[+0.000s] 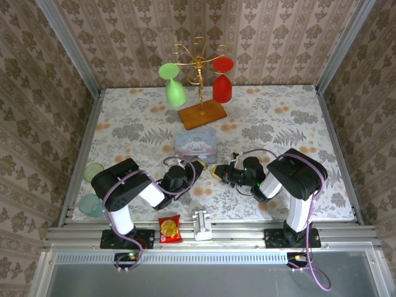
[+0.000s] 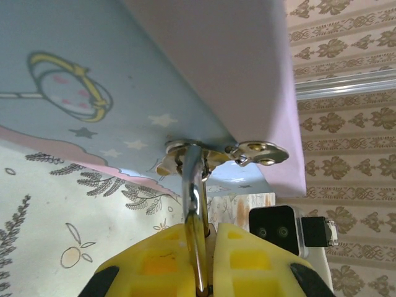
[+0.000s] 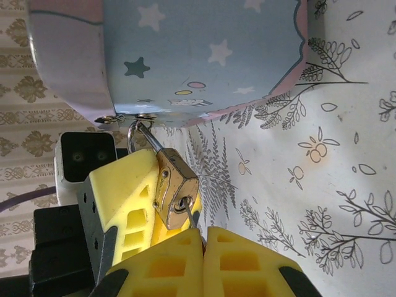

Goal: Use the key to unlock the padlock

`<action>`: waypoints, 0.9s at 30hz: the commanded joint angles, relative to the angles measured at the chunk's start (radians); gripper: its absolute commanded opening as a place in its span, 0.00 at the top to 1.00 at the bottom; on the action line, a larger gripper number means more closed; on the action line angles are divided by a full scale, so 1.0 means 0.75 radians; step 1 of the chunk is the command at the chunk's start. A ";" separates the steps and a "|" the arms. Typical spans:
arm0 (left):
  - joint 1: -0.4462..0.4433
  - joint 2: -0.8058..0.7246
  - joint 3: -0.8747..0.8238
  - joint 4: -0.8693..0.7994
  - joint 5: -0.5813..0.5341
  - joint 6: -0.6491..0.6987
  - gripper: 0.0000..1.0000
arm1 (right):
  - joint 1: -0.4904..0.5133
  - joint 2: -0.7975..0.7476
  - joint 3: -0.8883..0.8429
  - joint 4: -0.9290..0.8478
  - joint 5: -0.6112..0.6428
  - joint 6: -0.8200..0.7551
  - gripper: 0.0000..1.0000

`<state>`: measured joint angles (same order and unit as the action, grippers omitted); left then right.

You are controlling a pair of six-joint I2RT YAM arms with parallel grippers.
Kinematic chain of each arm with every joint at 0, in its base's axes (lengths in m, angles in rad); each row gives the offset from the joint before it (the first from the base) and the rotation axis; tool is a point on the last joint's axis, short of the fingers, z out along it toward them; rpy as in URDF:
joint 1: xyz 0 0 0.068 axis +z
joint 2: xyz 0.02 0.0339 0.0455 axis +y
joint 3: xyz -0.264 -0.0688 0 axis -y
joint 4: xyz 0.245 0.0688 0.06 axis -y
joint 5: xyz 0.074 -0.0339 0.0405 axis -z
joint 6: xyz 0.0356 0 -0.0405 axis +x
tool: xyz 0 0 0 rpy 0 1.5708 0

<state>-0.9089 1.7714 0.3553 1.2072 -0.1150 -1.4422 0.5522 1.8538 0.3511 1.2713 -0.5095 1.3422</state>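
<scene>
A small brass padlock (image 3: 173, 185) hangs by its silvery shackle (image 3: 143, 137) from the hasp of the blue-grey tin box (image 3: 198, 55). My left gripper (image 2: 207, 232) is shut on the padlock (image 2: 199, 247), seen edge-on, and its yellow fingers (image 3: 120, 204) sit behind the lock body. The thin key (image 3: 190, 213) has its blade in the keyhole. My right gripper (image 3: 203, 234) is shut on the key's head, which is hidden between the pads. From above, the left gripper (image 1: 199, 164) and the right gripper (image 1: 216, 172) meet in front of the tin box (image 1: 196, 145).
A gold wire rack (image 1: 199, 62) on a wooden base holds a green glass (image 1: 174, 90) and a red glass (image 1: 222, 86) behind the box. Two green cups (image 1: 93, 171) lie at the left edge. A red packet (image 1: 169, 229) and a white block (image 1: 202, 224) sit on the front rail.
</scene>
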 commanded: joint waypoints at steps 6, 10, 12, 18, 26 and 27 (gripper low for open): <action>-0.040 -0.055 0.080 0.118 0.123 -0.047 1.00 | 0.000 -0.018 0.118 0.061 -0.045 0.101 1.00; -0.036 -0.040 0.097 0.119 0.135 -0.048 1.00 | 0.016 -0.033 0.134 0.059 -0.054 0.088 1.00; -0.039 -0.038 0.099 0.119 0.133 -0.047 1.00 | 0.012 -0.042 0.126 0.058 -0.050 0.110 1.00; -0.038 -0.040 0.107 0.119 0.141 -0.047 1.00 | -0.031 0.021 0.139 0.051 -0.123 0.208 1.00; -0.040 -0.053 0.107 0.118 0.153 -0.049 1.00 | -0.107 0.058 0.156 -0.042 -0.208 0.140 1.00; -0.041 -0.054 0.106 0.117 0.157 -0.050 1.00 | -0.123 0.058 0.160 -0.073 -0.228 0.118 1.00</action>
<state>-0.9016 1.7714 0.3946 1.1980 -0.1528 -1.4670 0.4824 1.8805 0.4206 1.2423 -0.6495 1.4654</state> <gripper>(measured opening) 0.084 0.053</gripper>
